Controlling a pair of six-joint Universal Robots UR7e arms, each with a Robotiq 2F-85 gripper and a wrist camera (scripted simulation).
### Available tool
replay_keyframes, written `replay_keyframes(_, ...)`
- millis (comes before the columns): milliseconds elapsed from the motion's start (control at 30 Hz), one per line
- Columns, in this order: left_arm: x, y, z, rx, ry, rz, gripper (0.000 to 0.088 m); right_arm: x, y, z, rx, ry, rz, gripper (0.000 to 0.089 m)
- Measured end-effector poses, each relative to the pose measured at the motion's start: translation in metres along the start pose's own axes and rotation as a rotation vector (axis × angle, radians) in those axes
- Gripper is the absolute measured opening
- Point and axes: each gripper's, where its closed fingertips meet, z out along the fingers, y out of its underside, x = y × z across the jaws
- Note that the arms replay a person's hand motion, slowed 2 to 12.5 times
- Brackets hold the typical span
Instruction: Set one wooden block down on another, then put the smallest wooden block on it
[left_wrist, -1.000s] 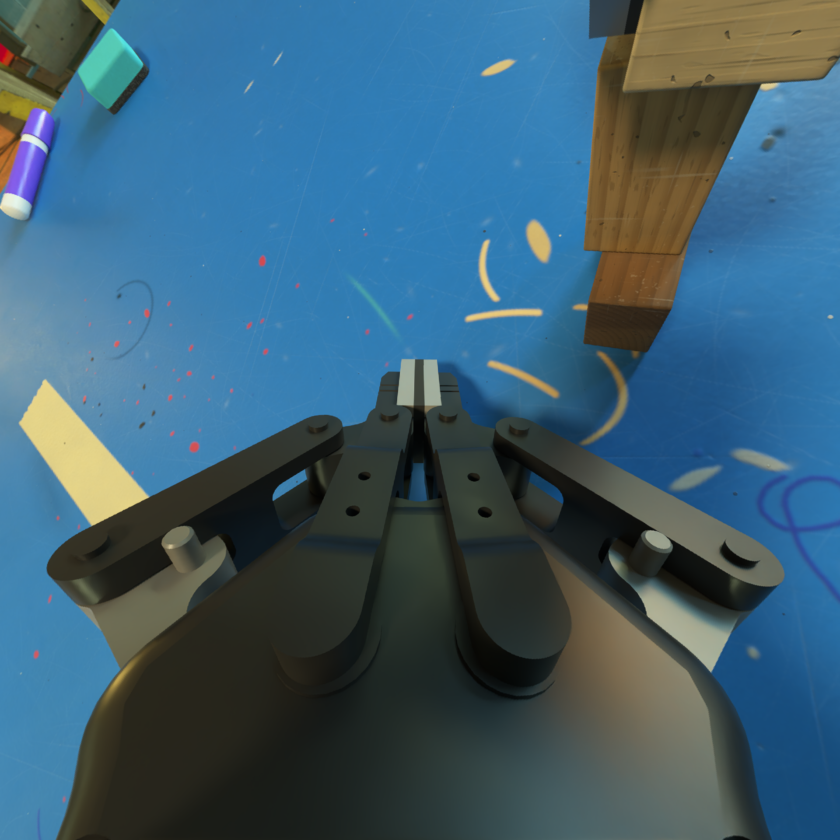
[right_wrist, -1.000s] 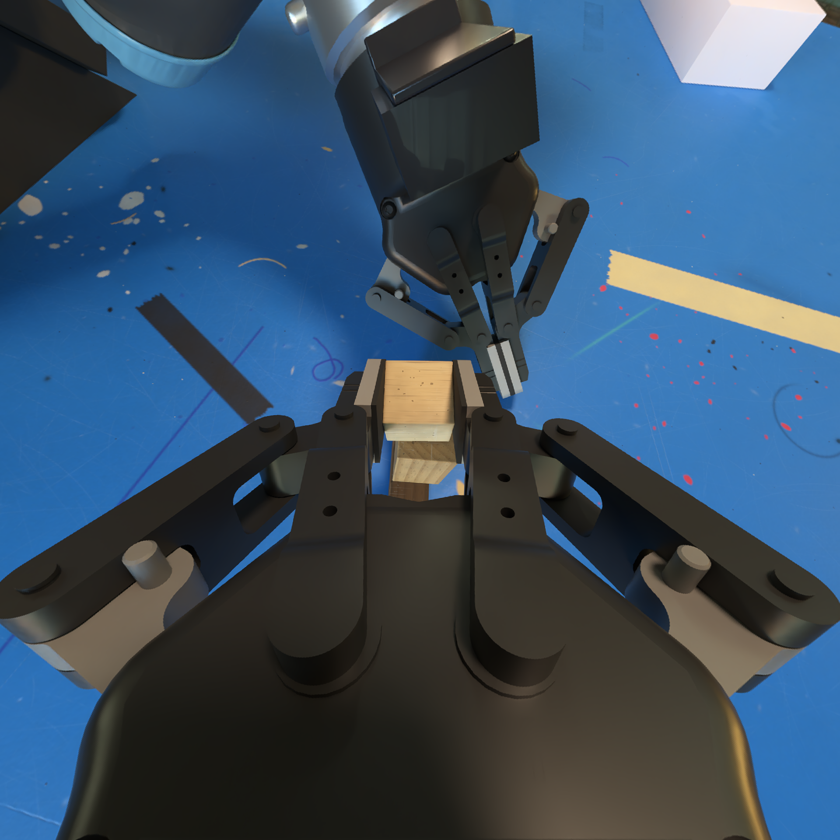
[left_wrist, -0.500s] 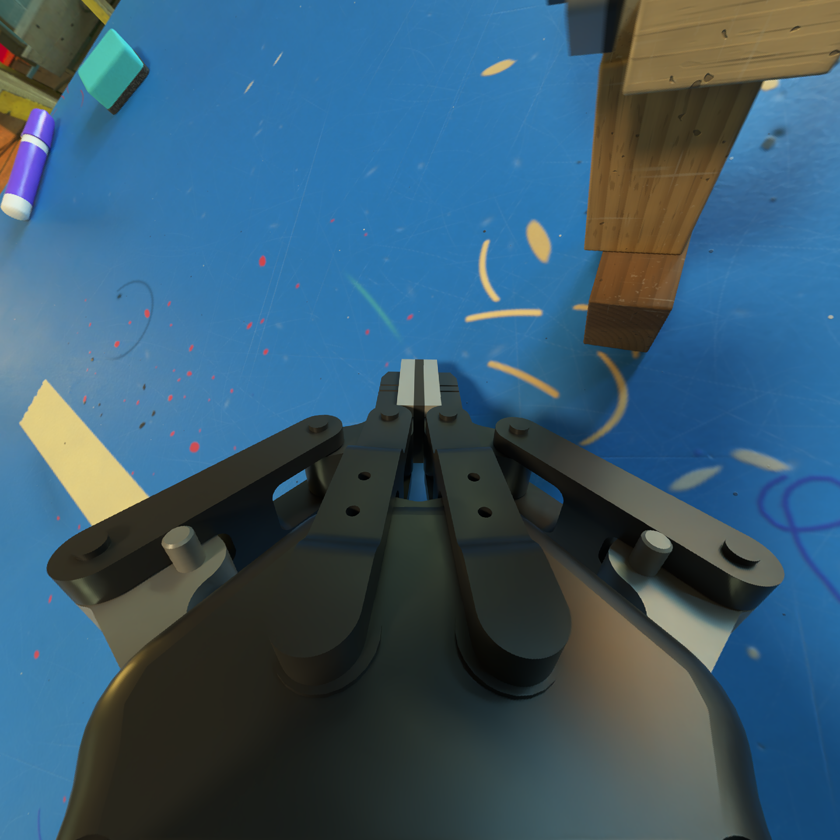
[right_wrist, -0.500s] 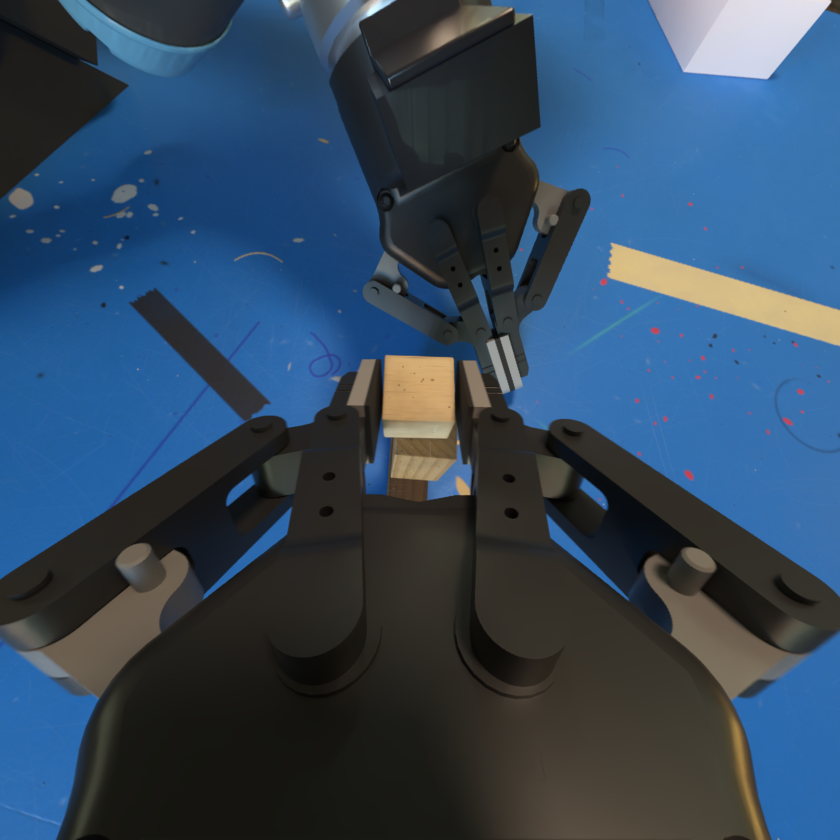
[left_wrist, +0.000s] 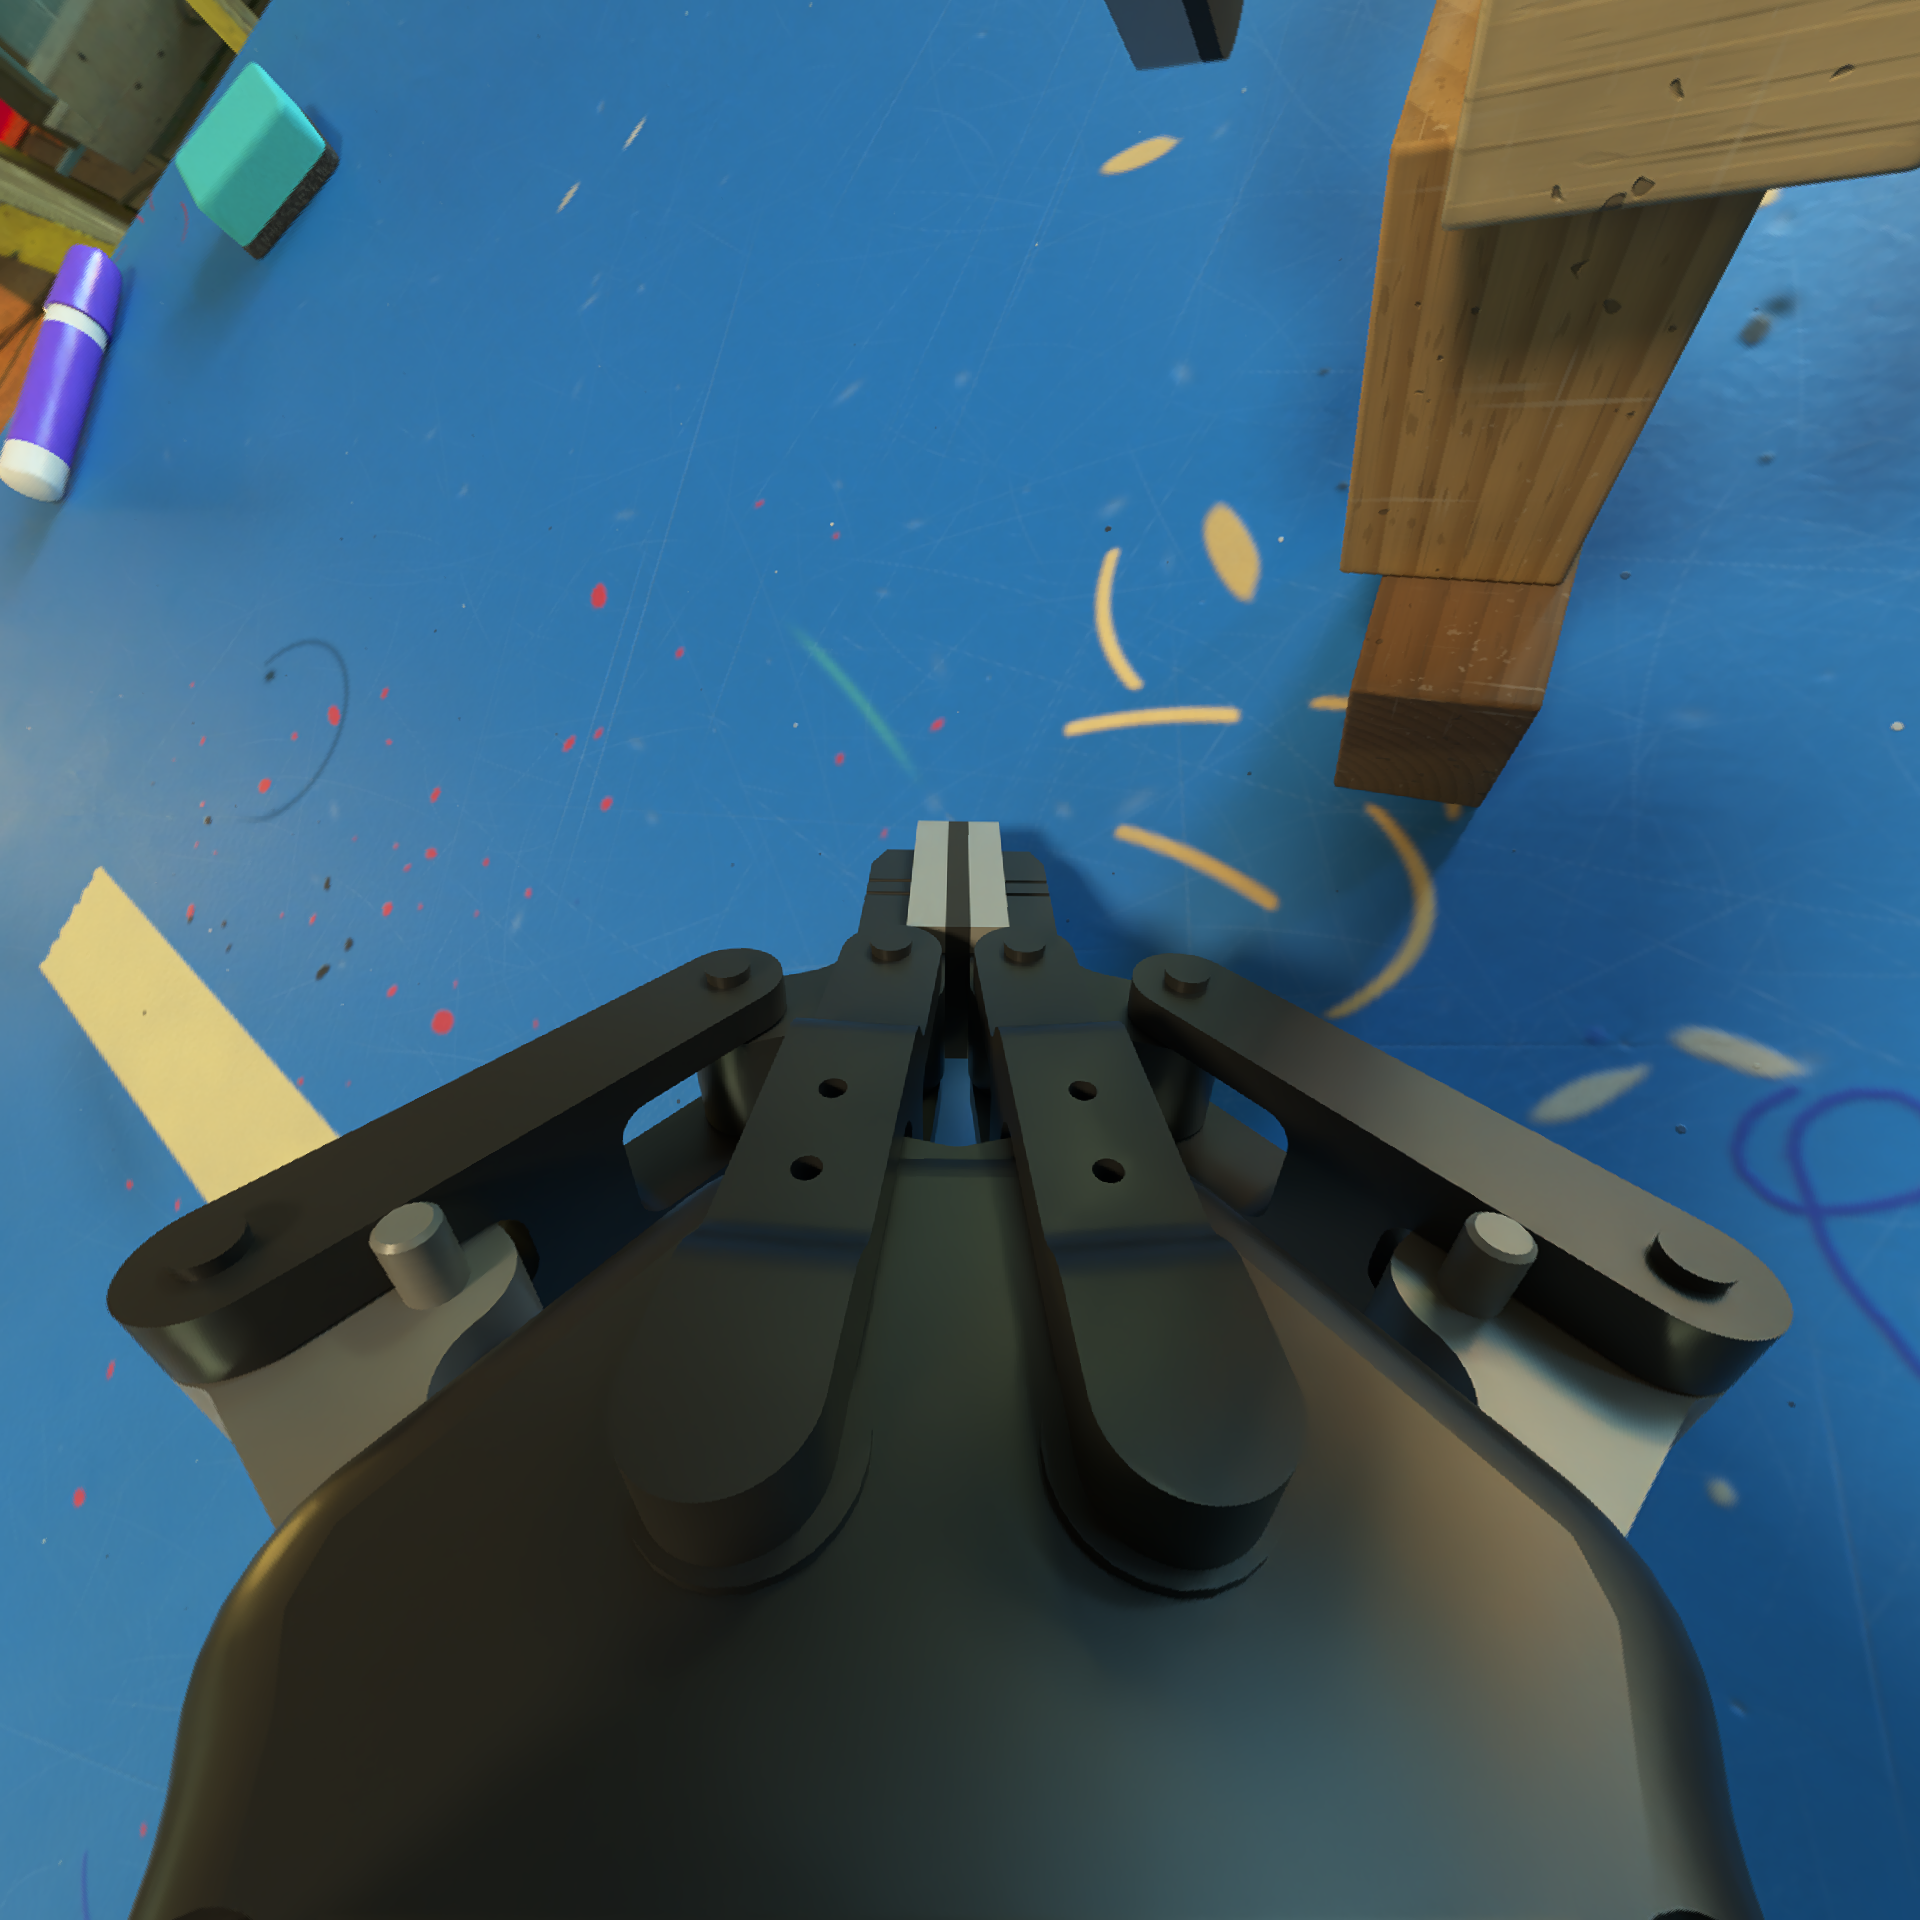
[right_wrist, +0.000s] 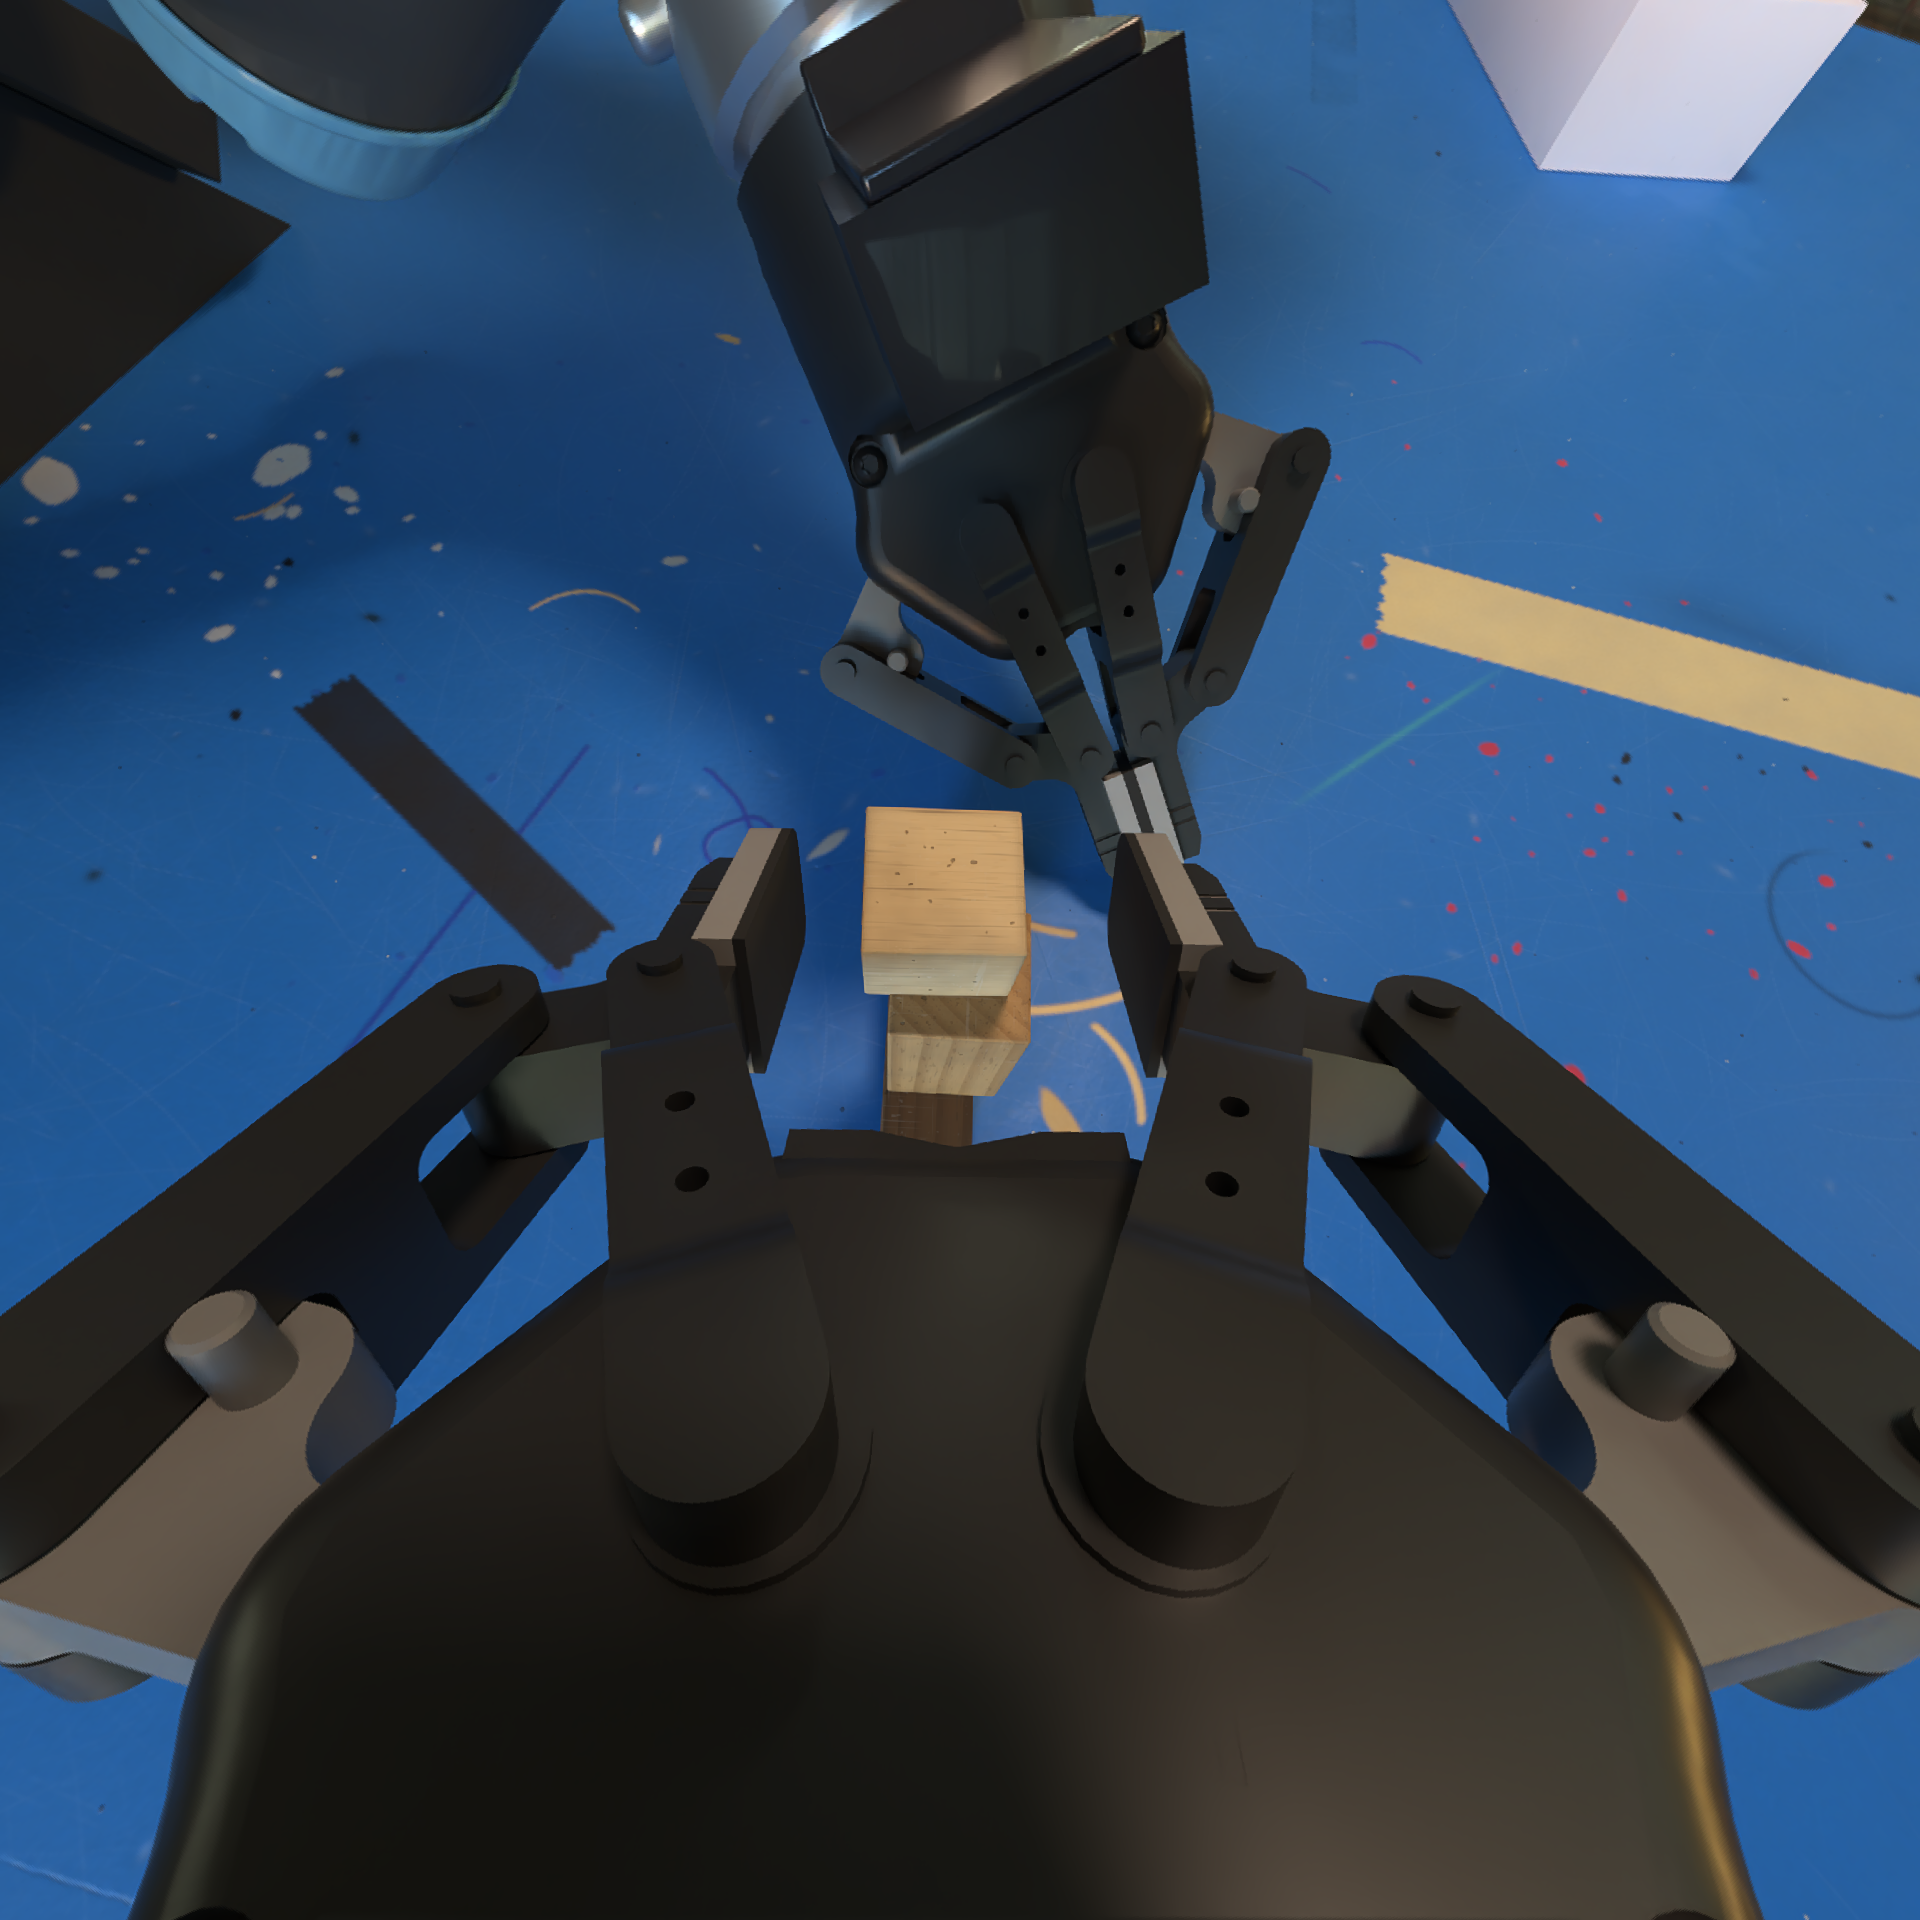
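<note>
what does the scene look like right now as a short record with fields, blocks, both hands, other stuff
stack: three wooden blocks, dark block at the bottom, middle block on it, pale top block on that
right hand: open, fingers either side of the top block, not touching it
left hand: shut, empty, low beside the stack
table: blue, paint-flecked
other items: teal block, purple tube, white box, tan tape strip

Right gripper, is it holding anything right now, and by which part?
Nothing is held. The right gripper is open, its pads clear of the top wooden block on both sides.
</note>
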Motion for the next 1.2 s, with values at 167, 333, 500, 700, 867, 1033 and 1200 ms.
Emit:
replay_keyframes(167, 0.000, 0.000, 0.000, 0.000, 0.000, -0.001, 0.0000, 0.001, -0.002, -0.003, 0.015, 0.007, 0.014, 0.0595)
replay_keyframes(333, 0.000, 0.000, 0.000, 0.000, 0.001, -0.001, 0.0000, 0.001, -0.003, -0.007, 0.035, 0.013, 0.035, 0.0659)
replay_keyframes(500, 0.000, 0.000, 0.000, 0.000, 0.000, -0.001, 0.0000, -0.001, -0.003, -0.014, 0.072, 0.023, 0.060, 0.0689)
replay_keyframes(700, 0.000, 0.000, 0.000, 0.000, -0.002, 0.002, 0.0000, -0.003, -0.003, -0.025, 0.139, 0.052, 0.079, 0.0690)
replay_keyframes(867, 0.000, 0.000, 0.000, 0.000, -0.004, 0.004, 0.0000, -0.001, -0.003, -0.035, 0.174, 0.100, 0.088, 0.0678)
replay_keyframes(1033, 0.000, 0.000, 0.000, 0.000, -0.003, 0.003, 0.0000, 0.001, -0.005, -0.044, 0.192, 0.153, 0.089, 0.0661)
replay_keyframes(1200, 0.000, 0.000, 0.000, 0.000, 0.000, -0.001, 0.0000, -0.003, -0.010, -0.050, 0.216, 0.180, 0.073, 0.0633)
